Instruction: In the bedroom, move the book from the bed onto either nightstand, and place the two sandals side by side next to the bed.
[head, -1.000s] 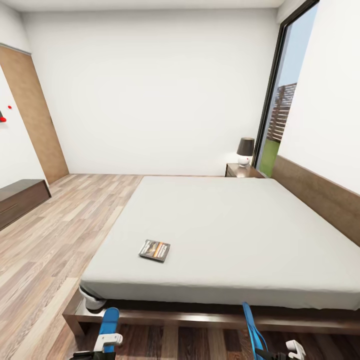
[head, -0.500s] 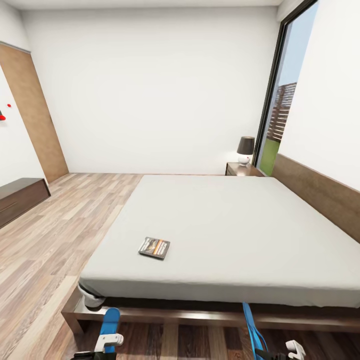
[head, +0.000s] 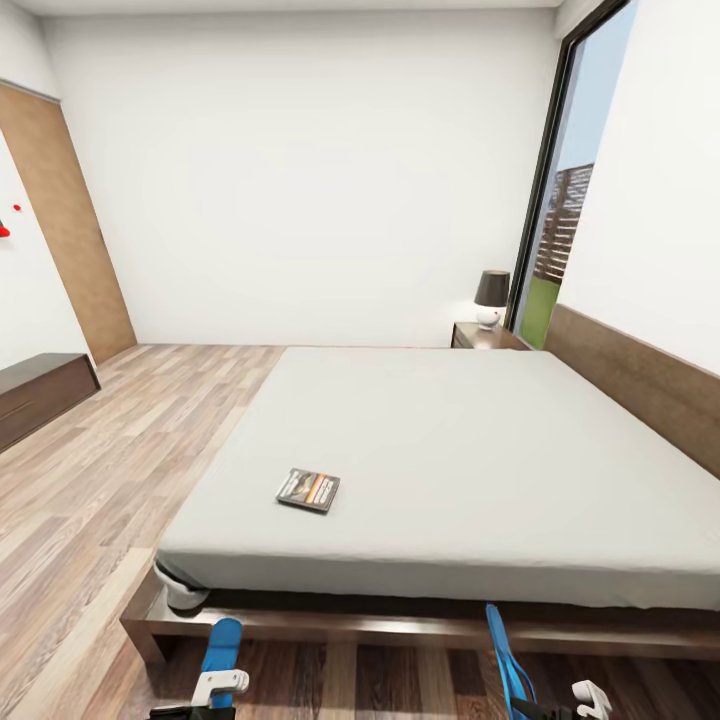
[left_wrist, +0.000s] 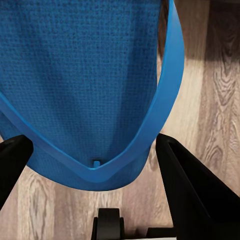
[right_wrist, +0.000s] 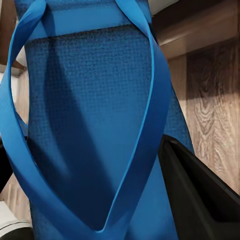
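Two blue sandals, one (head: 221, 643) clamped in the left gripper (left_wrist: 95, 165), one (head: 507, 660) in the right gripper (right_wrist: 100, 220), hang before the bed (head: 480, 450) with the book (head: 308, 490).

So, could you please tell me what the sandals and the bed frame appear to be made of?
The sandals, one in the left hand and one in the right hand, look like matte foam or rubber, judging by the fine dimpled texture and smooth flexible straps. The bed frame looks like dark brown wood with a slight sheen.
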